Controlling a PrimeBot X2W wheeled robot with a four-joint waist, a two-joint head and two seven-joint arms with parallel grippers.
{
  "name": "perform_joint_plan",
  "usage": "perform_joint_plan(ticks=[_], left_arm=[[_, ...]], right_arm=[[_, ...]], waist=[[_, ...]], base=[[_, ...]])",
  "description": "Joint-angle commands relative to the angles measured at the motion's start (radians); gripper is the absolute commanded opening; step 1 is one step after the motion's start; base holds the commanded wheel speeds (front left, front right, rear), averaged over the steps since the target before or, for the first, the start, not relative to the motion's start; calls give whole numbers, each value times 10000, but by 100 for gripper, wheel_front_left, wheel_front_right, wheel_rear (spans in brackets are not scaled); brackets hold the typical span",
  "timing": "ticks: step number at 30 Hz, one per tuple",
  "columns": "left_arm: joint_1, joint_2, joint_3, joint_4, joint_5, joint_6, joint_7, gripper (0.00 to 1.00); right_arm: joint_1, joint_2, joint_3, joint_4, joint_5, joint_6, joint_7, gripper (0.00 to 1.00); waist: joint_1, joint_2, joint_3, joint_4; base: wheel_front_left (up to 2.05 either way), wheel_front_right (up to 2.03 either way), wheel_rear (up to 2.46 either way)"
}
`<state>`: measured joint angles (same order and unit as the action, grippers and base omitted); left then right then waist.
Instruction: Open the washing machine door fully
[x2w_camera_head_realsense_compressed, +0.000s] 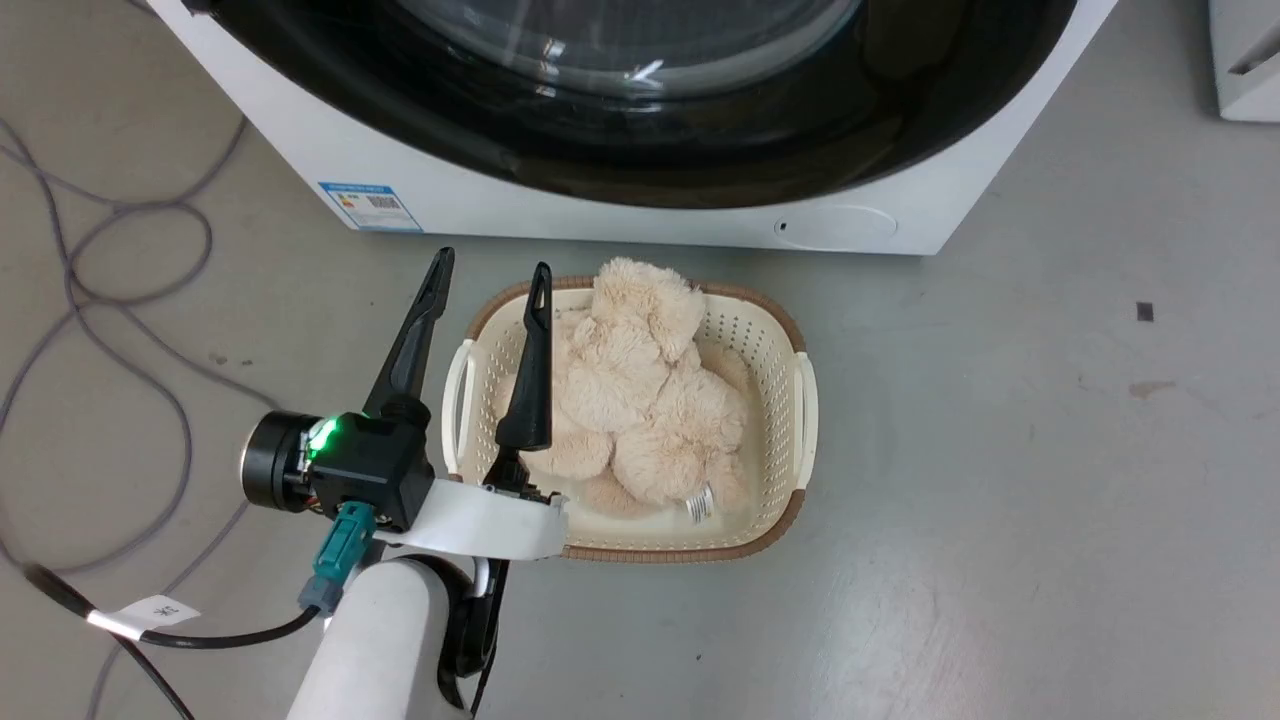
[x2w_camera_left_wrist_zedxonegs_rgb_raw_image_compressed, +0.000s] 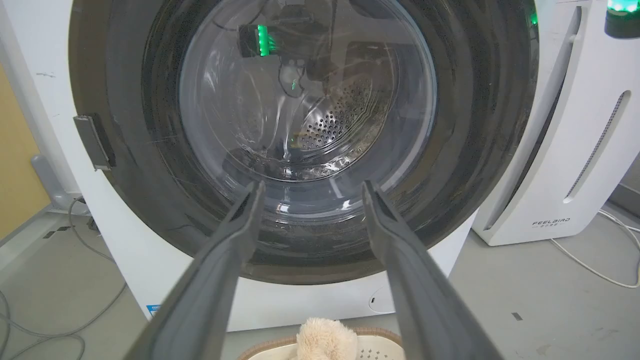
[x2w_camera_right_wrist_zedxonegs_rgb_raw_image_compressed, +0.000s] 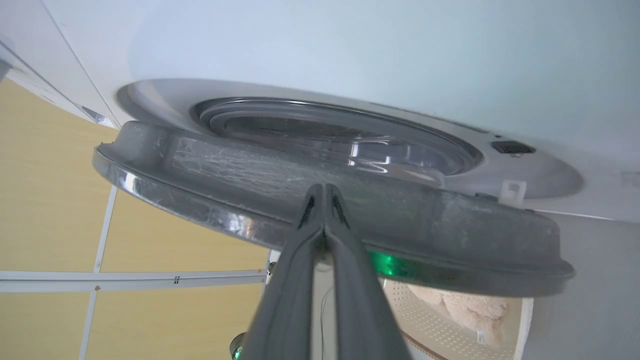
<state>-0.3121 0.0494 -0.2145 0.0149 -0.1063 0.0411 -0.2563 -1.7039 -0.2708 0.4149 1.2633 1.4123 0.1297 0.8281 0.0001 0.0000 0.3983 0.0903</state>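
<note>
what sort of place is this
Probably a laundry corner of a test room or lab: a white front-loading washing machine on bare grey floor, a laundry basket with a plush toy before it, and a white FEELBIRD appliance beside it.

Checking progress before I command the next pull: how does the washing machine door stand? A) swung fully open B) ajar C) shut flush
B: the right wrist view shows a gap between the washing machine door and the front of the washing machine.
</note>
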Motion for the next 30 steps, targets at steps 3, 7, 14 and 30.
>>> perform_joint_plan(ticks=[3,7,14,30], left_arm=[[-26,10,-28,69,-39,41,-55,100],[88,9,-15,176,-83,22,-55,100],[298,9,-11,370,-124,25,-55,100],[1189,83,157,948,21,-175,-55,100]], right_arm=[[464,10,67,-80,37,10,221,0],[824,52,69,-220,99,10,499,0],[1296,70,18,-334,211,10,765,0],[3832,385,43,-1998,715,10,2030,0]], waist=[[-1,0,-173,-15],[-1,0,-435,-42],[-1,0,-970,-85],[-1,0,-2266,-192]], base=[[0,0,0],[0,0,0],[0,0,0],[0,0,0]])
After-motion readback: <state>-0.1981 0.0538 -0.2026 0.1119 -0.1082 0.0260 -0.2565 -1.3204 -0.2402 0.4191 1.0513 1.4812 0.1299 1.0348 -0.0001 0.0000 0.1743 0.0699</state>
